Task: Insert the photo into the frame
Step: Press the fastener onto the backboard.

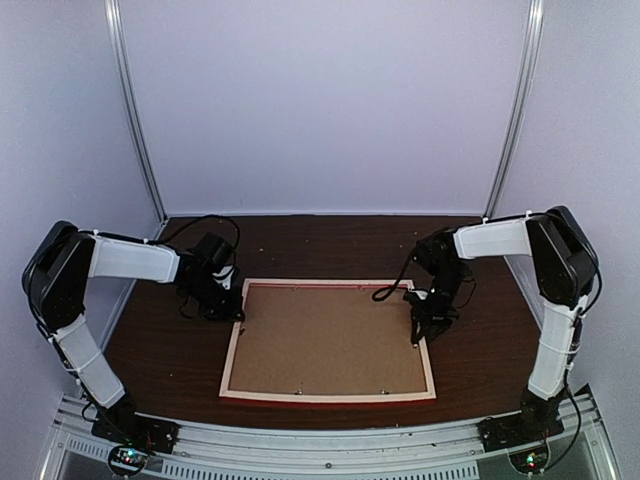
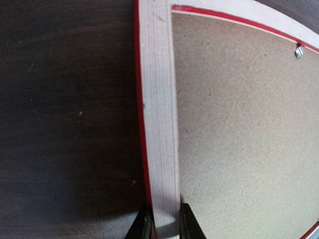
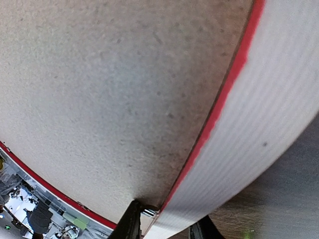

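Observation:
The frame (image 1: 231,352) lies face down on the table, pale wood back up, with a thin red edge showing. A plain brown backing board (image 1: 330,340) fills its opening. The photo is hidden. My left gripper (image 1: 229,306) is shut on the frame's left rail near the far corner. In the left wrist view its fingers (image 2: 144,226) pinch the pale rail (image 2: 158,124) from both sides. My right gripper (image 1: 421,329) is shut on the right rail. In the right wrist view the rail (image 3: 259,134) runs between its fingers (image 3: 130,221), beside the board (image 3: 109,89).
The dark wooden table (image 1: 490,360) is ringed by white walls with metal posts. A small metal tab (image 2: 298,51) sits at the board's edge. The arms' base rail (image 1: 320,445) runs along the near edge.

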